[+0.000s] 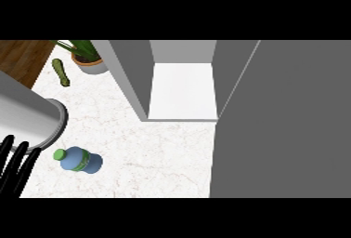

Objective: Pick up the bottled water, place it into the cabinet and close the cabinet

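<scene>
Only the left hand (pixel 19 158) is seen, at the lower left edge of the view, below a wide grey cylinder (pixel 27 116). Its black fingers (pixel 5 162) are held straight and spread apart, and nothing is held in them.

The water bottle (pixel 77 160) is found just to the right of the fingers, on the pale marbled counter (pixel 137 153). It is not touched by the hand; a narrow strip of counter is seen between them. The bottle is blue with a green band, and its green cap (pixel 60 154) is turned toward the hand. Whether it stands upright or lies on its side cannot be told from this steep angle.

Farther away from the hand, up and to the right, an open cabinet (pixel 130 74) is seen, with grey walls and a white shelf (pixel 182 88) inside. Nothing is seen on the shelf. The large grey cabinet door (pixel 281 121) is swung out well to the right of the hand and fills that side of the view.

Well beyond the hand, above the cylinder, a long green vegetable (pixel 60 72) is laid on the counter, and a potted plant (pixel 86 56) is placed just past it, beside the cabinet's left wall.
</scene>
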